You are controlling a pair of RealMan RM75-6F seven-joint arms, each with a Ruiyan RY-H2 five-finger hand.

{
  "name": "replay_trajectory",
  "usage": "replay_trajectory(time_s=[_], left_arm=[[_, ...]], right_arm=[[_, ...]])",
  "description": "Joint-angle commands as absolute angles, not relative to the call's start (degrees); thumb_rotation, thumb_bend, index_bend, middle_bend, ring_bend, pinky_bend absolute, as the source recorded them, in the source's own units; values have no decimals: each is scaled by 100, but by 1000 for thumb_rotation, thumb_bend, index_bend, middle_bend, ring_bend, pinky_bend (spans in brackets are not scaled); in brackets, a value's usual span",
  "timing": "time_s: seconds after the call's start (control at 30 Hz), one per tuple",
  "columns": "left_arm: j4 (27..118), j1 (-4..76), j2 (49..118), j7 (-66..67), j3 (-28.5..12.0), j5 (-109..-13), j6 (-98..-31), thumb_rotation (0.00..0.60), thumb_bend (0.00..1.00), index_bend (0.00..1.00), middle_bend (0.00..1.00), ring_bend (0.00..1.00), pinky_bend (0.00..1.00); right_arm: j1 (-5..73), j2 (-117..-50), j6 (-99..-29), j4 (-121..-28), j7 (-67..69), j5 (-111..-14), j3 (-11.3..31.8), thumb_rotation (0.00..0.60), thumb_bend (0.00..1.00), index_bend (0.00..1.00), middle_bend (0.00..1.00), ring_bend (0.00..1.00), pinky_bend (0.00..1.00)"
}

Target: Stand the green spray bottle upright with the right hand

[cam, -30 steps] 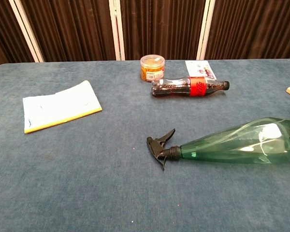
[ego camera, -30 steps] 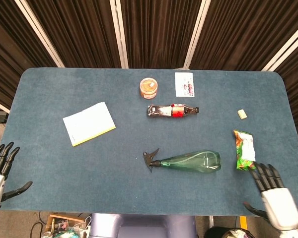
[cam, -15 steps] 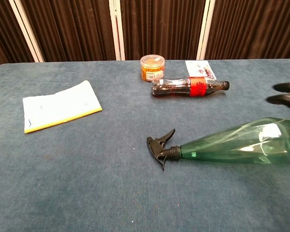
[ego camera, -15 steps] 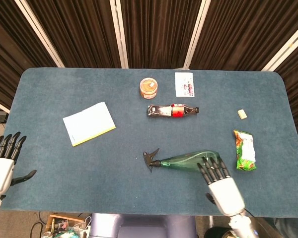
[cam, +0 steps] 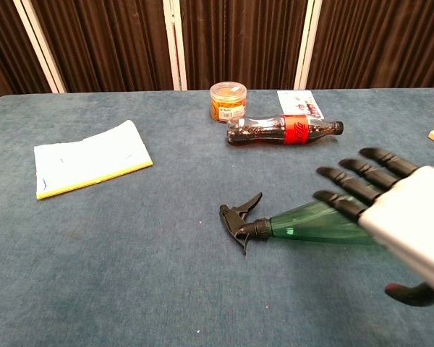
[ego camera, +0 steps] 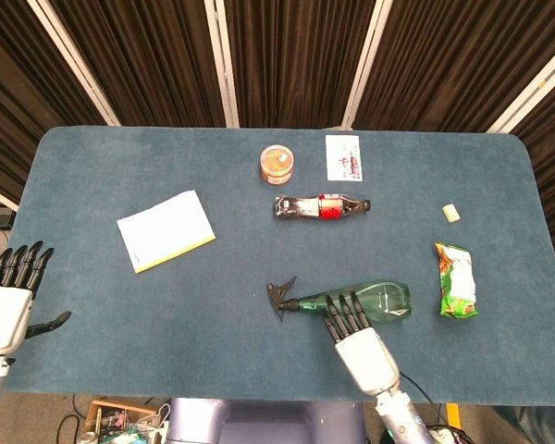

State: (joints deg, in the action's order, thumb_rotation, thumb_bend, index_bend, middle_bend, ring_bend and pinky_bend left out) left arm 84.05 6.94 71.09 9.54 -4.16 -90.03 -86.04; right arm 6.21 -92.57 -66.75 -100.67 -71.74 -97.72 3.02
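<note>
Green spray bottle (ego camera: pixel 356 302) lies flat, lower centre, nozzle left. Right hand (ego camera: pixel 359 343) over it, fingers spread, apparently holding nothing.

Cola bottle (ego camera: pixel 321 206) lying flat (cap pointing right) near orange-lidded jar (ego camera: pixel 277 164), card (ego camera: pixel 342 156), notepad (ego camera: pixel 166 230).

The head view looks steeply down from above the near edge of the blue table (ego camera: pixel 92 277), taking in the whole tabletop and the dark curtain behind it. The chest view sits low at the near edge, facing across the table toward the curtain, much closer to the surface. Both share the middle: the green spray bottle (ego camera: pixel 370 298) (cam: pixel 311 223), cola bottle (ego camera: pixel 321 206) (cam: pixel 283 131), orange jar (ego camera: pixel 277 164) (cam: pixel 227 100) and notepad (ego camera: pixel 166 230) (cam: pixel 90 157). Only the head view reaches the table's side edges.
</note>
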Motion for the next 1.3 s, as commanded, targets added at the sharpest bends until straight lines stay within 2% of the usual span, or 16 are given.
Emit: replay_trajectory(time_s=[0.03, 0.37, 0.9, 1.03, 1.2, 1.3], left_arm=[[8375, 710, 7126, 971, -430, -8932, -8561, 600, 8, 0, 0, 0, 47], [8348, 686, 7075, 814, -518, -8609, -8505, 600, 8, 0, 0, 0, 47], [8437, 776, 7115, 1126, -522, -8246, -8182, 600, 8, 0, 0, 0, 47], [8412, 845, 7150, 1210, -555, -8104, -8026, 600, 8, 0, 0, 0, 47], [8385, 919, 7187, 1293, -585, -7965, -7877, 600, 8, 0, 0, 0, 47], [8379, 935, 7189, 1312, -594, -7921, -7852, 600, 8, 0, 0, 0, 47]], right_arm=[[809, -9505, -6425, -9855, -7517, -9498, 459, 600, 144, 112, 0, 0, 0], [1318, -9574, -5968, -9540, -7856, -8998, 852, 600, 145, 148, 0, 0, 0], [2013, -9510, -5494, -8770, -7602, -8444, 1038, 600, 156, 216, 0, 0, 0], [2200, -9528, -5408, -8572, -7420, -8368, 1067, 600, 222, 337, 0, 0, 0], [2410, -9604, -5428, -8288, -7138, -8465, 1043, 600, 371, 645, 4, 0, 0], [2496, -9664, -5588, -8098, -6952, -8637, 1001, 600, 411, 754, 39, 0, 0]])
